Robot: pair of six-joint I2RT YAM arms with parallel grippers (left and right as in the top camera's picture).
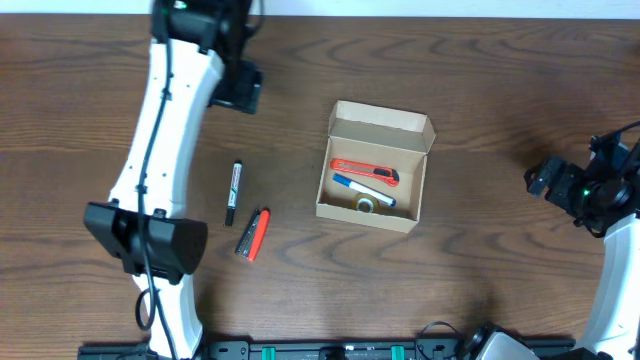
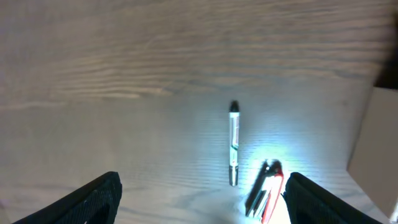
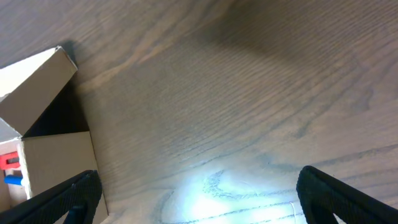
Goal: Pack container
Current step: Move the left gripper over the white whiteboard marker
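The container (image 1: 372, 165) is a tan cardboard box with its lid flap open, right of the table's centre. Inside lie a red utility knife (image 1: 365, 171), a blue marker (image 1: 362, 188) and a small tape roll (image 1: 367, 204). A black marker (image 1: 233, 192) and a red and black stapler (image 1: 253, 234) lie on the table left of the box. My left gripper (image 1: 240, 88) is open and empty above the table, behind them. In the left wrist view the marker (image 2: 234, 143) and stapler (image 2: 267, 191) lie ahead of the open jaws (image 2: 202, 199). My right gripper (image 1: 545, 180) is open and empty, right of the box.
The table is dark wood. The left arm's white links (image 1: 160, 130) run over the left side. In the right wrist view the box's corner (image 3: 37, 124) is at the left, and the open jaws (image 3: 199, 199) span bare lit wood.
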